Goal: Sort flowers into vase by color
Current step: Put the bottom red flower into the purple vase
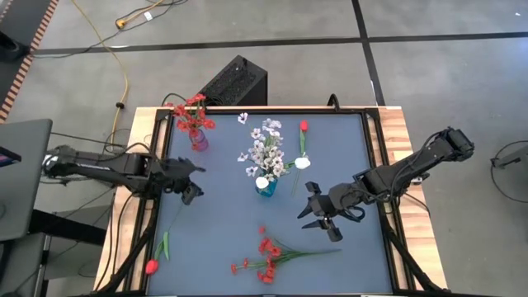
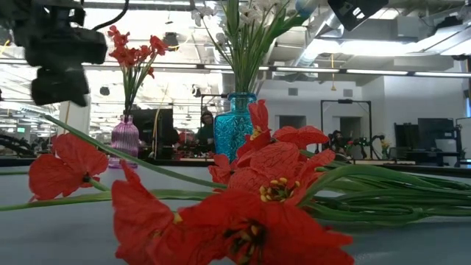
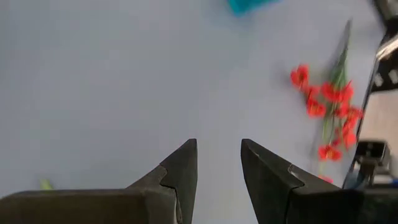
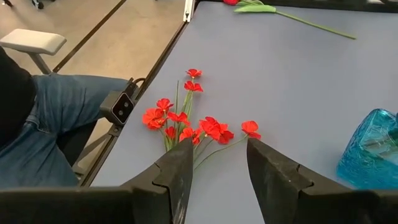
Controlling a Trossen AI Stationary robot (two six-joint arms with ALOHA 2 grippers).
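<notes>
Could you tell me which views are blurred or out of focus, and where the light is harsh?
Low view: the near red spray fills the foreground, soft; bright ceiling lights glare behind. Left wrist view: the teal vase and spray look smeared. High and right wrist views: evenly lit, reasonably sharp.

Two dark arms, wedge-tipped fingers

Both arms are matte black and built of blocky jointed segments, with thin black cables looping along the left arm [image 1: 99,165] and beside the wrist of the right arm [image 1: 412,169]. The left gripper [image 3: 219,163] ends in two black fingers that taper to pointed wedges, each with a stepped notch on its outer edge. The right gripper [image 4: 219,163] has the same dark wedge fingers with notched outer sides. At 9 o'clock in the right wrist view, a person's leg [image 4: 56,124] wears blue jeans.
</notes>
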